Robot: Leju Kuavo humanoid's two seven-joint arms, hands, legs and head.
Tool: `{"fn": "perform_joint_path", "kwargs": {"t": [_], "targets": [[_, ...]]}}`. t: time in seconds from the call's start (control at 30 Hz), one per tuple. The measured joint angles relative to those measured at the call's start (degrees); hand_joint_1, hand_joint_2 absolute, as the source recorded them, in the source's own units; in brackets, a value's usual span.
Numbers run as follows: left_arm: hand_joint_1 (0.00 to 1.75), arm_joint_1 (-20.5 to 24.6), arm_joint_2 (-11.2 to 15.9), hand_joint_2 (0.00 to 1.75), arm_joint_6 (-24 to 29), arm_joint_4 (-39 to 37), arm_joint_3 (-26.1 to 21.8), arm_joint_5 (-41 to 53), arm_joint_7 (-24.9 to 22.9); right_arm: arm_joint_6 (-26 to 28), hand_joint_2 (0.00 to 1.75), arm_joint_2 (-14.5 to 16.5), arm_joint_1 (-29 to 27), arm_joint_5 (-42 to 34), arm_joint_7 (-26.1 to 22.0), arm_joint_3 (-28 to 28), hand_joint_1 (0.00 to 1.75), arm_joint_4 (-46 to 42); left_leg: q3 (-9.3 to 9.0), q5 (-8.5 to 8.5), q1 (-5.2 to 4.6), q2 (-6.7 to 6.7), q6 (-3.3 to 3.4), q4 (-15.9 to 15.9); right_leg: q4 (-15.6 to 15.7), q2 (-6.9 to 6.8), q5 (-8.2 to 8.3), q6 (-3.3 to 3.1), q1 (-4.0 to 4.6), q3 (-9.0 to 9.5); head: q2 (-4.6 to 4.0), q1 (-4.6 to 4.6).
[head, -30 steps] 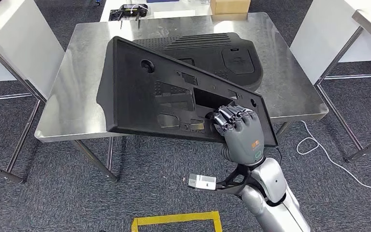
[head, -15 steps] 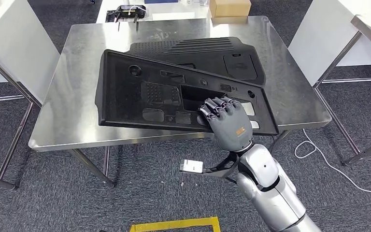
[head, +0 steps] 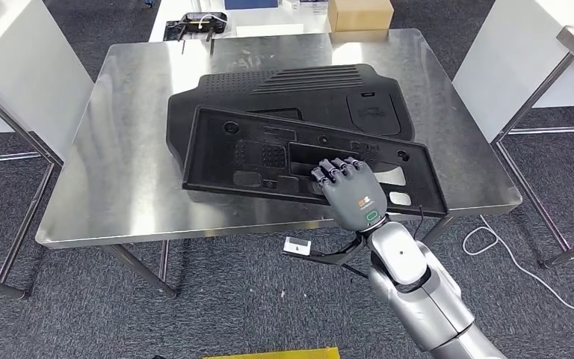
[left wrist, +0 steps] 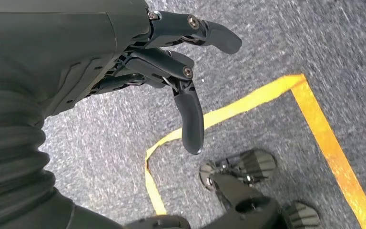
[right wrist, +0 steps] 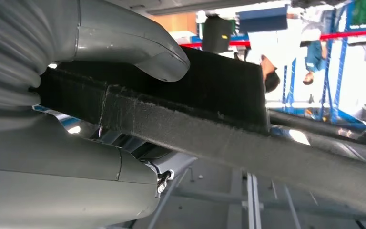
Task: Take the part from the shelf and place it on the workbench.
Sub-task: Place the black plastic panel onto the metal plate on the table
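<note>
The right robot hand (head: 351, 196) clamps the near long edge of the black part (head: 269, 153), fingers over the top face and, in the right wrist view, the grey thumb (right wrist: 143, 47) pressed on the opposite face with the panel's felted edge (right wrist: 209, 138) running between thumb and palm; the head view hides that thumb behind the hand's back. The part lies over the near right portion of the steel desk (head: 119, 149), its right end jutting just past the desk's near edge; whether it rests flat or is held slightly off the surface cannot be told. It overlaps a second black panel (head: 306, 90) lying toward the desk's middle, whose near portion is hidden beneath it. Beyond the far edge are a small black device (head: 194, 22) and a cardboard box cut off by the picture's top; a white cable (head: 493, 239) loops on the carpet near the desk's right leg. The left robot hand (left wrist: 138, 62) hangs over grey carpet, fingers apart and holding nothing, above yellow floor tape (left wrist: 248, 100). Blurred people stand in the background of the right wrist view.
</note>
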State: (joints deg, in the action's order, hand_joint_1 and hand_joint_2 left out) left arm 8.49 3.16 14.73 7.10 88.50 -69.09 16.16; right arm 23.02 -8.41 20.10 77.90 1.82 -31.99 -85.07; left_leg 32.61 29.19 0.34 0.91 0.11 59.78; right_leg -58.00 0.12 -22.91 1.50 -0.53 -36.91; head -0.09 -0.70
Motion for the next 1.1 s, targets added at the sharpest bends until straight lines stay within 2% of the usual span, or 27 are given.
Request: {"fn": "perform_joint_path", "kwargs": {"t": [0.03, 0.07, 0.13, 0.17, 0.2, 0.23, 0.3, 0.33, 0.37, 0.4, 0.5, 0.53, 0.57, 0.63, 0.67, 0.7, 0.73, 0.77, 0.8, 0.83, 0.87, 0.9, 1.0, 1.07, 1.1], "targets": [[0.0, 0.0, 0.0, 1.75, 0.0, 0.0, 0.0, 0.0, 0.0, 0.0, 1.75, 0.0, 0.1, 0.0, 0.1, 0.0, 1.75, 0.3, 0.85, 0.85, 0.07, -0.15, -0.24, 2.0, 0.1, -0.02, -0.26, -0.48, -0.18, 0.58, 0.0, -0.15], [0.0, 0.0, 0.0, 1.75, 0.0, 0.0, 0.1, 0.0, 0.0, 0.0, 1.75, 0.0, 0.2, 0.1, 0.1, 0.0, 1.75, 0.5, 2.5, 2.03, 0.15, -0.28, -0.41, 5.3, 0.2, -0.04, -0.6, -0.95, -0.27, 1.18, 0.0, -0.3], [0.0, -0.1, 0.0, 1.75, 0.0, 0.0, 0.1, 0.0, 0.0, -0.1, 1.75, 0.1, 0.4, 0.2, 0.1, 0.0, 1.75, 1.0, 7.29, 4.26, 0.22, -0.4, -0.62, 13.3, 0.2, -0.05, -1.34, -1.57, -0.12, 2.19, 0.0, -0.47], [0.0, -0.1, 0.0, 1.75, 0.0, 0.0, 0.2, 0.0, 0.0, -0.1, 1.75, 0.1, 0.4, 0.4, 0.1, -0.1, 1.75, 1.3, 9.33, 4.28, 0.25, -0.41, -0.65, 15.7, 0.2, 0.0, -1.74, -1.68, -0.05, 2.69, 0.0, -0.46], [0.0, -0.2, 0.0, 1.75, 0.0, 0.0, 0.2, 0.0, -0.1, -0.2, 1.75, 0.1, 0.4, 0.6, 0.2, -0.1, 1.75, 1.6, 10.34, 3.04, 0.27, -0.41, -0.62, 15.8, 0.2, 0.09, -2.19, -1.65, -0.01, 3.28, 0.0, -0.49], [0.0, -0.2, 0.0, 1.75, 0.0, 0.0, 0.3, 0.0, -0.1, -0.3, 1.75, 0.1, 0.4, 0.9, 0.3, -0.2, 1.75, 1.8, 10.25, 0.78, 0.29, -0.42, -0.52, 13.8, 0.2, 0.19, -2.66, -1.55, -0.01, 3.95, 0.0, -0.5], [0.0, -0.2, 0.1, 1.75, 0.0, 0.0, 0.4, 0.1, -0.2, -0.3, 1.75, 0.1, 0.6, 1.6, 0.8, -0.2, 1.75, 2.4, 7.82, -4.56, 0.24, -0.45, -0.22, 6.2, 0.2, 0.34, -3.7, -1.14, 0.04, 5.15, 0.0, -0.5], [0.0, -0.2, 0.1, 1.75, 0.0, 0.0, 0.5, 0.2, -0.3, -0.2, 1.75, 0.1, 0.8, 2.1, 1.1, -0.1, 1.75, 2.7, 6.45, -5.83, 0.15, -0.44, -0.06, 3.0, 0.1, 0.4, -4.12, -0.86, 0.19, 5.48, 0.0, -0.52], [0.0, -0.1, 0.1, 1.75, 0.0, 0.0, 0.5, 0.4, -0.4, -0.1, 1.75, 0.0, 1.1, 2.7, 1.4, 0.0, 1.75, 2.9, 5.55, -6.29, 0.04, -0.43, 0.12, 0.9, 0.1, 0.43, -4.41, -0.53, 0.32, 5.57, 0.0, -0.54], [0.0, -0.1, 0.1, 1.75, 0.0, 0.0, 0.5, 0.7, -0.5, 0.0, 1.75, 0.0, 1.5, 3.2, 1.5, 0.0, 1.75, 3.3, 5.17, -5.9, -0.11, -0.4, 0.32, 0.2, 0.2, 0.47, -4.56, -0.27, 0.43, 5.51, 0.0, -0.56], [0.0, 0.1, 0.0, 1.75, 0.0, 0.0, 0.5, 1.3, -0.6, 0.1, 1.75, -0.1, 2.7, 4.0, 1.7, 0.3, 1.75, 4.2, 4.77, -5.49, -0.11, -0.31, 1.14, -0.5, -0.1, 0.44, -5.12, 0.33, 0.29, 5.05, 0.0, -0.5], [0.0, 0.2, 0.0, 1.75, 0.0, 0.0, 0.5, 1.5, -0.7, 0.1, 1.75, -0.2, 3.3, 3.7, 1.5, 0.5, 1.75, 4.6, 4.53, -5.38, -0.01, -0.29, 1.48, -0.7, -1.6, 0.41, -5.75, 0.4, 0.25, 4.18, 0.0, -0.4], [0.0, 0.3, 0.0, 1.75, -0.1, 0.0, 0.5, 1.8, -0.7, 0.0, 1.75, -0.3, 4.0, 3.1, 1.2, 0.7, 1.75, 5.1, 4.28, -5.23, 0.07, -0.27, 1.82, -0.8, -4.5, 0.38, -6.72, 0.36, 0.22, 2.46, 0.0, -0.32], [0.0, 0.6, 0.1, 1.75, -0.1, 0.0, 0.5, 2.3, -0.9, -0.5, 1.75, -0.6, 5.5, 1.5, -0.1, 1.2, 1.75, 6.6, 4.02, -4.79, 0.0, -0.22, 2.34, -0.9, -12.8, 0.38, -8.74, 0.16, 0.24, -2.74, 0.0, -0.2], [0.0, 0.7, 0.1, 1.75, -0.2, 0.0, 0.5, 2.6, -1.1, -0.8, 1.75, -0.8, 6.2, 0.8, -0.8, 1.5, 1.75, 7.4, 3.81, -4.54, -0.03, -0.15, 2.48, -0.9, -16.0, 0.38, -9.06, 0.3, 0.22, -5.19, 0.0, -0.2], [0.0, 0.7, 0.1, 1.75, -0.3, 0.0, 0.5, 2.9, -1.1, -1.2, 1.75, -1.0, 6.8, 0.2, -1.5, 1.7, 1.75, 8.3, 3.53, -4.27, -0.04, -0.08, 2.54, -0.9, -17.1, 0.37, -8.47, 0.69, 0.18, -6.69, 0.0, -0.18], [0.0, 0.8, 0.0, 1.75, -0.4, 0.0, 0.6, 3.2, -1.2, -1.6, 1.75, -1.1, 7.6, -0.2, -2.1, 1.8, 1.75, 9.2, 3.13, -3.97, -0.04, 0.01, 2.51, -0.8, -15.8, 0.36, -6.89, 1.29, 0.1, -6.95, 0.0, -0.16], [0.0, 0.8, 0.0, 1.75, -0.5, 0.0, 0.6, 3.4, -1.3, -2.1, 1.75, -1.3, 8.5, -0.5, -2.6, 1.9, 1.75, 10.0, 2.65, -3.63, -0.03, 0.08, 2.4, -0.8, -12.3, 0.32, -4.59, 1.98, -0.01, -6.07, 0.0, -0.16], [0.0, 0.9, 0.0, 1.75, -0.6, 0.0, 0.6, 3.7, -1.4, -2.5, 1.75, -1.3, 9.7, -0.7, -3.0, 2.0, 1.75, 10.9, 2.21, -3.29, -0.07, 0.11, 2.22, -0.9, -7.8, 0.19, -2.15, 2.52, -0.09, -4.56, 0.0, -0.14], [0.0, 1.1, -0.1, 1.75, -0.7, 0.0, 0.6, 3.9, -1.5, -2.8, 1.75, -1.3, 10.9, -0.7, -3.4, 1.9, 1.75, 11.9, 1.85, -2.88, -0.21, 0.14, 1.96, -0.8, -3.9, 0.09, -0.3, 2.62, -0.08, -2.96, 0.0, -0.16], [0.0, 1.3, -0.1, 1.75, -0.8, 0.0, 0.6, 4.1, -1.6, -3.1, 1.75, -1.3, 12.0, -0.8, -3.7, 1.9, 1.75, 12.8, 1.6, -2.54, -0.36, 0.17, 1.7, -0.8, -1.1, 0.01, 0.79, 2.35, -0.01, -1.76, 0.0, -0.19], [0.0, 1.5, -0.1, 1.75, -0.8, 0.0, 0.6, 4.2, -1.8, -3.4, 1.75, -1.3, 13.0, -0.8, -4.1, 1.8, 1.75, 13.9, 1.47, -2.28, -0.49, 0.2, 1.45, -0.8, 0.1, -0.05, 1.09, 1.8, 0.12, -1.11, 0.0, -0.22], [0.0, 1.9, -0.1, 1.75, -0.9, 0.0, 0.6, 4.7, -2.1, -3.7, 1.75, -1.1, 15.1, -1.2, -5.5, 1.4, 1.75, 16.7, 1.36, -1.58, -0.39, 0.14, 0.65, -0.6, 0.5, 0.02, 0.67, 0.3, 0.12, -0.42, 0.0, -0.26], [0.0, 2.0, -0.1, 1.75, -0.9, 0.0, 0.6, 4.9, -2.1, -3.9, 1.75, -0.7, 16.3, -2.3, -6.9, 1.1, 1.75, 18.5, 3.06, 0.02, -0.2, -0.13, 0.06, 3.3, 0.7, 0.02, 0.22, -0.56, -0.2, 0.57, 0.0, -0.44], [0.0, 2.1, -0.1, 1.75, -0.9, 0.0, 0.6, 4.9, -2.2, -4.1, 1.75, -0.4, 16.9, -2.9, -7.6, 0.9, 1.75, 19.4, 4.96, 1.28, -0.12, -0.27, -0.14, 6.9, 0.7, 0.01, -0.1, -0.99, -0.19, 1.07, 0.0, -0.53]]}}
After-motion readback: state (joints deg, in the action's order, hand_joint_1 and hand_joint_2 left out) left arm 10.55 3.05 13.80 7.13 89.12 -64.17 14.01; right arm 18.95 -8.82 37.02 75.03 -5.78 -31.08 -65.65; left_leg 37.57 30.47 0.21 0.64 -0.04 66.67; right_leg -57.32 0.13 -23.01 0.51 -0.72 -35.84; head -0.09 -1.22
